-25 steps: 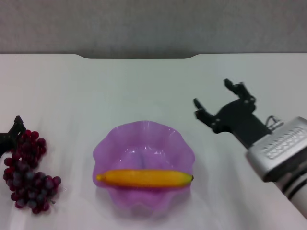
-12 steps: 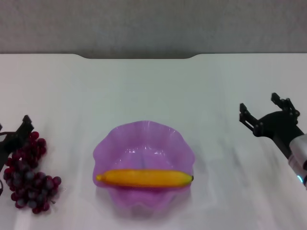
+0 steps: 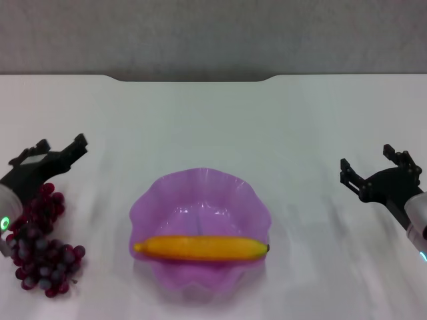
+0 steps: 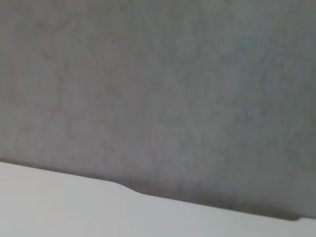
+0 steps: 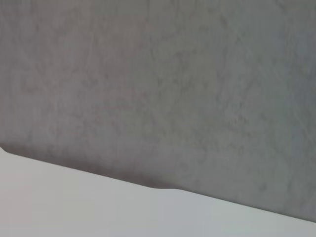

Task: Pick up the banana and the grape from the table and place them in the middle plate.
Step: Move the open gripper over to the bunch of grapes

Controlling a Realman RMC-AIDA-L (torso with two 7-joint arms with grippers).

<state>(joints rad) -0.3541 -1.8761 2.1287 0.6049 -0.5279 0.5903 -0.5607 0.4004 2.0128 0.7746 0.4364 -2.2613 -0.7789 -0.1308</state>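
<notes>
banana (image 3: 200,248) in middle plate (image 3: 200,193), grape (image 3: 40,247) left of it on table (image 3: 213,127)

A bare test bench, lab-like: a plain white tabletop (image 3: 213,127) with a notched far edge against a blank grey wall (image 3: 213,33)

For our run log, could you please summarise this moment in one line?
banana: in purple dish | grapes: on table | left claw: open, above grapes | right claw: open, empty

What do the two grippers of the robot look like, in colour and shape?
Both the left gripper and the right gripper are black, each with two forked fingers. Behind each sits a silver-grey wrist; a small green light shows on the left, a blue one on the right.
</notes>
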